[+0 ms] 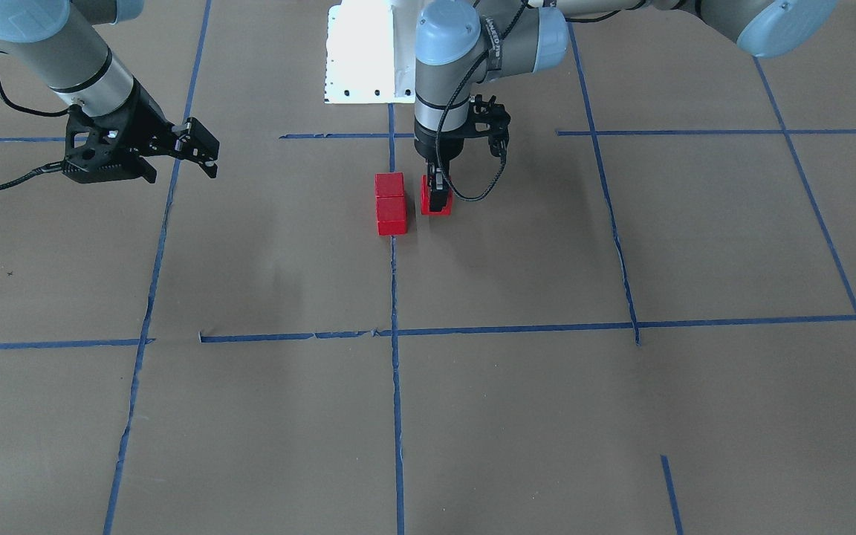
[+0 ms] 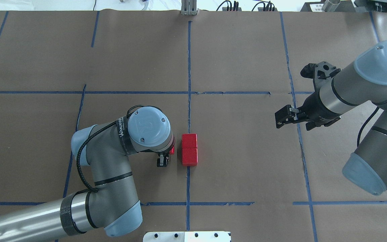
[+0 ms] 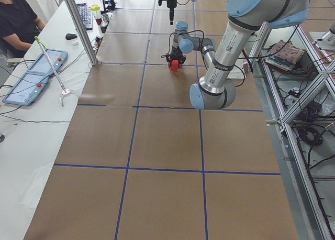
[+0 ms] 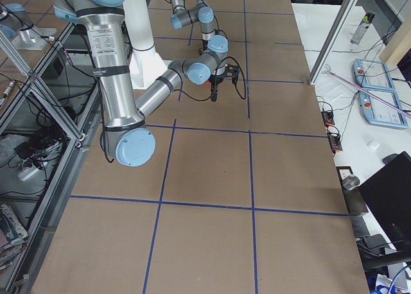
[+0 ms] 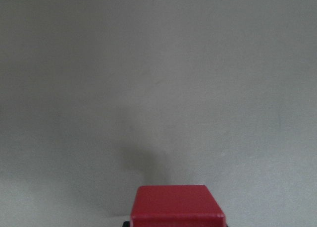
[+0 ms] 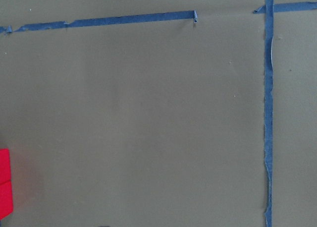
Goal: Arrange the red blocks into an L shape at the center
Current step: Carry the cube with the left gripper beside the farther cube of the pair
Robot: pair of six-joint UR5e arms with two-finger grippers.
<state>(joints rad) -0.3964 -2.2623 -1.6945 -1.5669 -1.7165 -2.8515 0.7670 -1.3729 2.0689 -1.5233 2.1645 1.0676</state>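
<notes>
- Red blocks [image 1: 391, 202]: two of them lie end to end with faces touching, just past the near cross tape [image 2: 197, 203] in front of our white base plate [image 2: 186, 236]. They sit on the centre line [image 2: 188, 111] of blue tape, and their long edges run along it.
- We hold the third block [image 5: 178, 204] in our left gripper [image 1: 439, 202]. The jaws are closed on it and the forearm stands upright over it. It is a little above the paper.
- That block is just beside the pair on their left. A narrow strip of paper separates its edge from theirs, so they do not touch. From above the wrist hides most of it, so we cannot tell how squarely its edges line up with theirs.
- On the pair's right, bare brown paper [image 2: 240, 151] runs out to the next lengthwise tape line [image 2: 301, 148].
- Our right gripper [image 2: 278, 120] hangs by that line, somewhat farther out than the blocks and well apart from them. Its jaws are parted, with nothing between them, and it points toward the centre.
- Beyond the pair, bare paper follows the centre line to the far cross tape [image 2: 129, 92]. Another row of squares then reaches the far edge [image 2: 146, 10] of the table.
</notes>
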